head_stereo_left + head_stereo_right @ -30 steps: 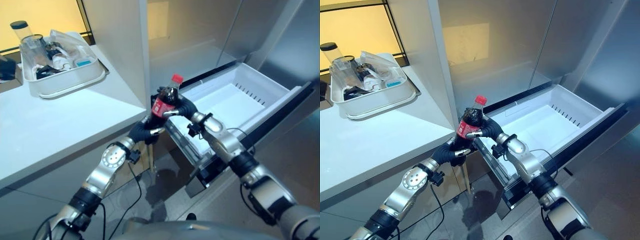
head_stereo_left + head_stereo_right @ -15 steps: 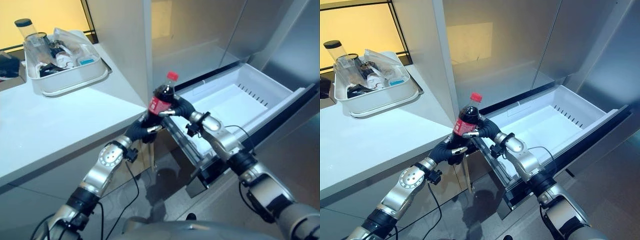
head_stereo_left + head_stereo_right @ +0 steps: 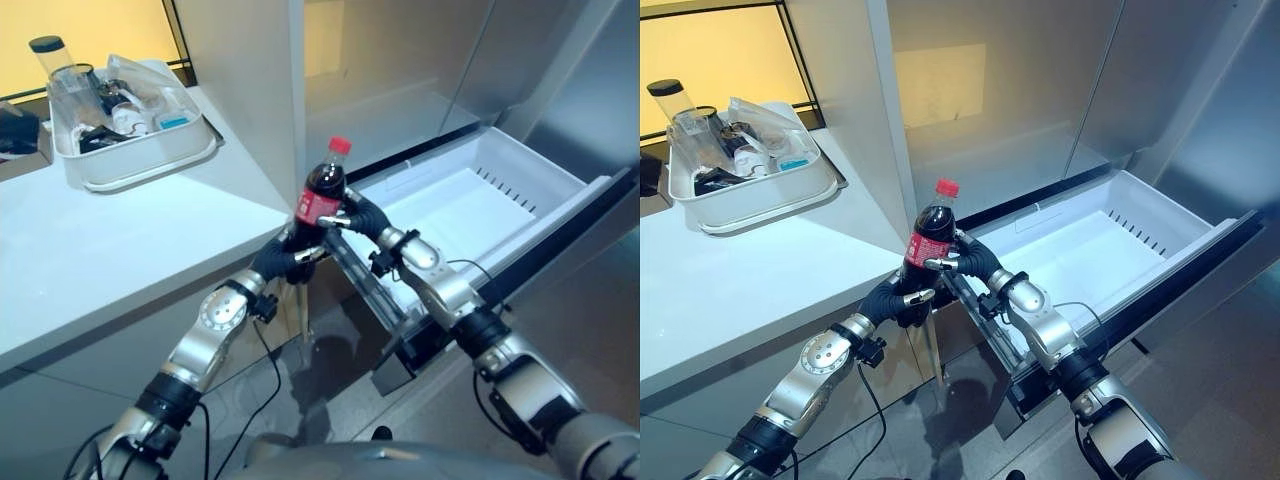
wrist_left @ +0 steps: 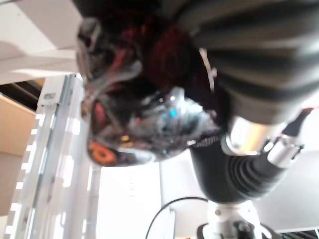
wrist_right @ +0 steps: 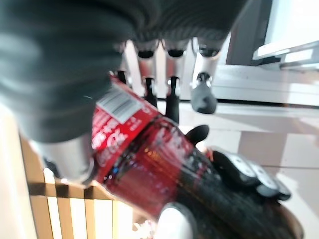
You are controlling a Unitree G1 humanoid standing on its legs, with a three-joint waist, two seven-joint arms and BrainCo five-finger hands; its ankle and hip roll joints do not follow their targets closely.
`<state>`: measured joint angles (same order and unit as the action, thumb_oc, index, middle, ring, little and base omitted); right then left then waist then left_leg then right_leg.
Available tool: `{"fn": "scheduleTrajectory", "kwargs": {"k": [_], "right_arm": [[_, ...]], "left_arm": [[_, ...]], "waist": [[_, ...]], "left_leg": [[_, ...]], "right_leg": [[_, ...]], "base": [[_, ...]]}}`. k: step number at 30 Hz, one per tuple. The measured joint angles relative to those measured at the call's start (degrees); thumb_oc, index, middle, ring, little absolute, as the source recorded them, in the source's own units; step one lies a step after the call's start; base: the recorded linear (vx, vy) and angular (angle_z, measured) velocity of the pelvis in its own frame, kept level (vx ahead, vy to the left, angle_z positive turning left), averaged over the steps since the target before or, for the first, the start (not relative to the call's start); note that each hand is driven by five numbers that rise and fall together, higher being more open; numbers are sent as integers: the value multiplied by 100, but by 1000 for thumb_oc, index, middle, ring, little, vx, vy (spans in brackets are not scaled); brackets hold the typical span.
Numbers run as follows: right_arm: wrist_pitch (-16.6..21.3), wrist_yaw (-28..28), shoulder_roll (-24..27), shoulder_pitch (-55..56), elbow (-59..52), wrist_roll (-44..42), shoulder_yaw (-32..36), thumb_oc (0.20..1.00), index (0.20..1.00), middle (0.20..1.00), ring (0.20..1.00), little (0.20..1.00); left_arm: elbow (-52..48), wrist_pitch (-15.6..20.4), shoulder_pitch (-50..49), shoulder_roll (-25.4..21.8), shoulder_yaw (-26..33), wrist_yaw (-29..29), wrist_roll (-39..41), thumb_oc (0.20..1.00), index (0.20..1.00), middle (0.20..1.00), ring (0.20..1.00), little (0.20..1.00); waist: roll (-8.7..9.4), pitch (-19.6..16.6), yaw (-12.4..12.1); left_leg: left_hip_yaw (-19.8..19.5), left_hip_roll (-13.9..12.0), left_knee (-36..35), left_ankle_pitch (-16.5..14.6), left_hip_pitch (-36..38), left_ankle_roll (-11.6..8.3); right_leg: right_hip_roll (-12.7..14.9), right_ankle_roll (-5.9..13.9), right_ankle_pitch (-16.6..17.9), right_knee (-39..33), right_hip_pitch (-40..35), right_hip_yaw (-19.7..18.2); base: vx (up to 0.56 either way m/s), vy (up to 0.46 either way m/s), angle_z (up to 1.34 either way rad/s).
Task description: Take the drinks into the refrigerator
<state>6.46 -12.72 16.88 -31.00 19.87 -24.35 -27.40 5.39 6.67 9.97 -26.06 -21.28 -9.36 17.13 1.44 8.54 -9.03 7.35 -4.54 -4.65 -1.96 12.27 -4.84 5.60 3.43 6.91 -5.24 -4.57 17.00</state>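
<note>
Both hands hold the cola bottle (image 3: 322, 193) standing up, red cap on top. The left hand (image 3: 281, 262) wraps its fingers round the bottom; the right hand (image 3: 358, 215) grips the middle. The open fridge drawer (image 3: 560, 199) lies just to the right, nearer the right hand.

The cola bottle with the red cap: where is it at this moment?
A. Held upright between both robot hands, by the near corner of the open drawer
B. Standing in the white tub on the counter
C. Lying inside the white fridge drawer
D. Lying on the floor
A: the cola bottle stands upright, gripped low by the left hand and at its label by the right hand, outside the open white drawer.
</note>
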Motion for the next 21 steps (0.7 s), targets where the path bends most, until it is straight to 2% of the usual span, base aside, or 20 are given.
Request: {"fn": "scheduleTrajectory", "kwargs": {"k": [2,3,4,11,13,17,21], "right_arm": [[0,24,3,25,0,1,1,200,200,200,200,200],[1,37,3,51,-6,1,2,200,200,200,200,200],[2,56,4,84,-16,1,6,200,200,200,200,200],[-70,235,65,560,-30,20,309,200,200,200,200,200],[-117,388,243,923,-71,26,596,200,200,200,200,200],[-179,569,488,1426,-129,49,1139,200,200,200,200,200],[-180,721,625,1567,-142,69,1434,200,200,200,200,200]], "left_arm": [[32,0,0,25,-3,-1,-2,438,438,438,438,438],[43,-1,0,24,-7,-17,-5,696,696,696,696,696],[50,-11,-2,19,-6,-19,-8,1000,1000,1000,1000,1000],[46,107,-337,225,49,-193,-37,1000,1000,1000,1000,1000],[35,173,-671,489,283,-186,147,1000,1000,1000,1000,1000],[49,163,-1293,508,722,-176,287,1000,1000,1000,1000,1000],[68,156,-1623,522,862,-198,287,1000,1000,1000,1000,1000]], "waist": [[0,0,5],[-1,0,7],[0,0,5],[-4,2,-46],[-12,7,-133],[-55,34,-139],[-106,65,-137]], "left_leg": [[5,0,0,0,1,0],[9,-1,0,0,1,0],[9,-1,0,0,1,0],[5,1,-3,0,5,0],[5,1,-17,-1,4,2],[1,-3,-29,-1,-1,2],[1,-6,-30,-1,3,2]], "right_leg": [[-1,0,0,0,3,-3],[-2,0,0,0,4,-4],[-2,0,0,0,4,-4],[-1,2,-1,-1,-4,-2],[0,3,-4,-2,2,-2],[-6,8,-10,-1,11,0],[-10,8,-11,-3,8,0]], "base": [[0,0,0],[0,0,0],[0,0,0],[0,0,0],[0,0,0],[0,0,0],[0,0,0]]}}
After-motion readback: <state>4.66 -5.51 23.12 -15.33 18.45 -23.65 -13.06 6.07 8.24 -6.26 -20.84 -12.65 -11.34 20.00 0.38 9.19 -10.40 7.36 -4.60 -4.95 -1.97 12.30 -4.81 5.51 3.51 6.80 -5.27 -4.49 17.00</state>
